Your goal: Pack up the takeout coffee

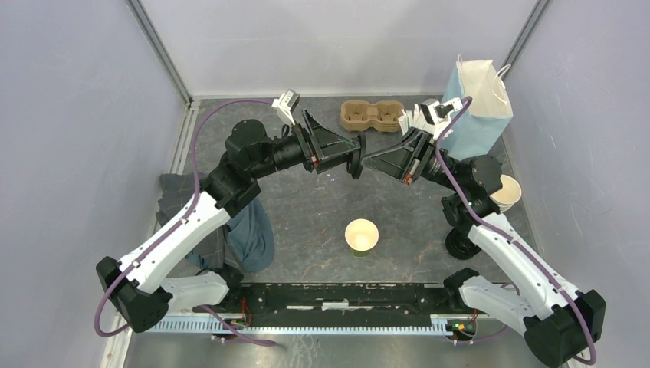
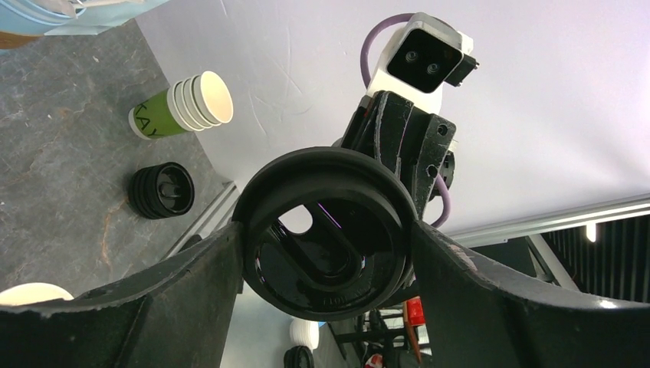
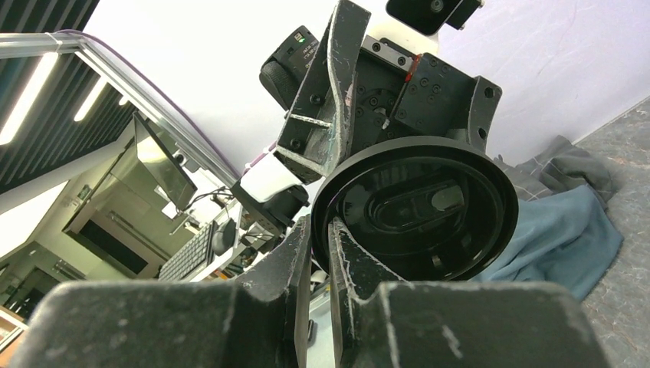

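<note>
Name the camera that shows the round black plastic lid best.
Right wrist: the round black plastic lid is face-on, only its lower-left rim hidden. Left wrist shows it flanked by fingers; top external, small and edge-on.

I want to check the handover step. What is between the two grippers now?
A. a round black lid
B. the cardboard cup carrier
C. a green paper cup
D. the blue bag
A: the round black lid spans the gap between the fingers of the left gripper, and the right gripper pinches its rim.
</note>
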